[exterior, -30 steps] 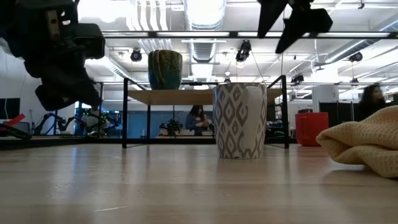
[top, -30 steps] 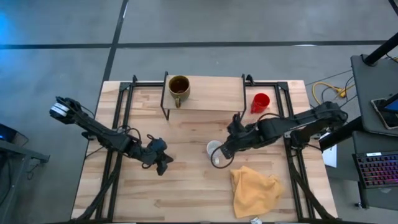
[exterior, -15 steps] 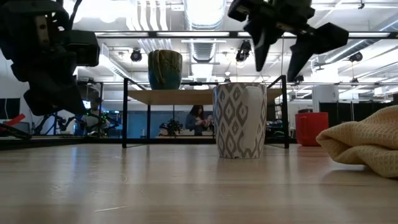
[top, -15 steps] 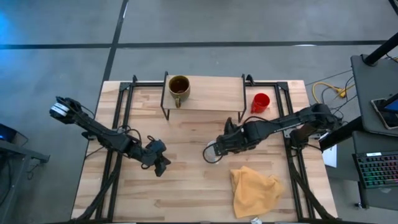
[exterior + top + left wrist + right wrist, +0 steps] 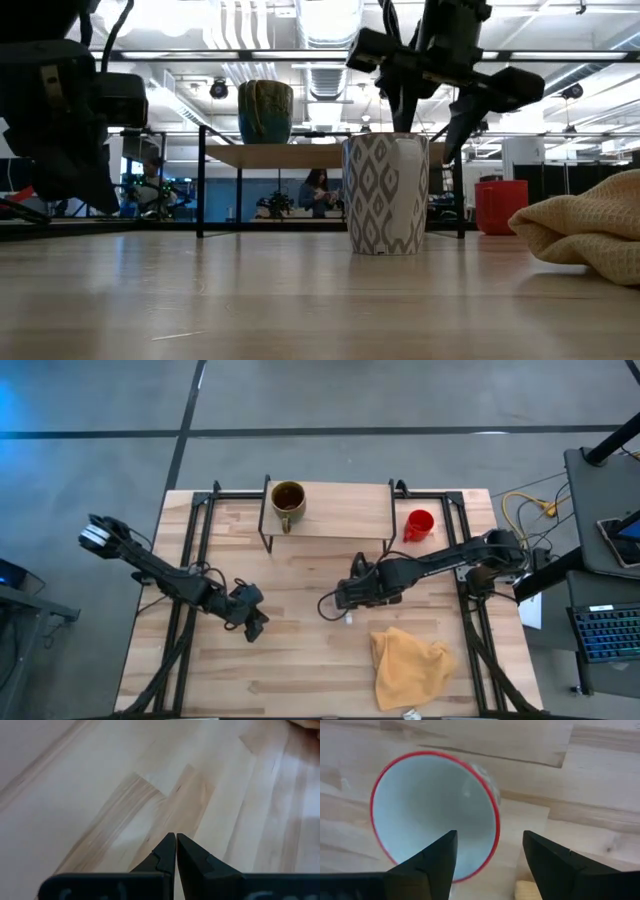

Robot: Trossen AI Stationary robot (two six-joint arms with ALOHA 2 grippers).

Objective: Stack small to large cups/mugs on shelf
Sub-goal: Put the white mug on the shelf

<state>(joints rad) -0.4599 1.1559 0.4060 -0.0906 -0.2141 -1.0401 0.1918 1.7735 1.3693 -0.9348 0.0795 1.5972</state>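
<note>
A white mug with a grey pattern and a red rim (image 5: pixel 385 195) stands upright on the table; from above, my right arm mostly hides it. My right gripper (image 5: pixel 490 837) is open just above the mug (image 5: pixel 432 815), one finger over the mug's opening and one outside its rim, touching nothing that I can see. The dark brown mug (image 5: pixel 287 500) stands on the shelf's left end (image 5: pixel 330 510). The red mug (image 5: pixel 418 524) stands on the table to the right of the shelf. My left gripper (image 5: pixel 252 628) is shut and empty over bare table.
A yellow-orange cloth (image 5: pixel 410 665) lies crumpled near the table's front right, close to the white mug. The shelf (image 5: pixel 300 155) stands on thin black legs at the table's far side, with free board to the right of the brown mug (image 5: pixel 265 112).
My right gripper has gone toward the table's left edge and down, from beside the white mug to right over its rim. The mug has stayed in place. My left gripper has drifted a little toward the table's left edge.
</note>
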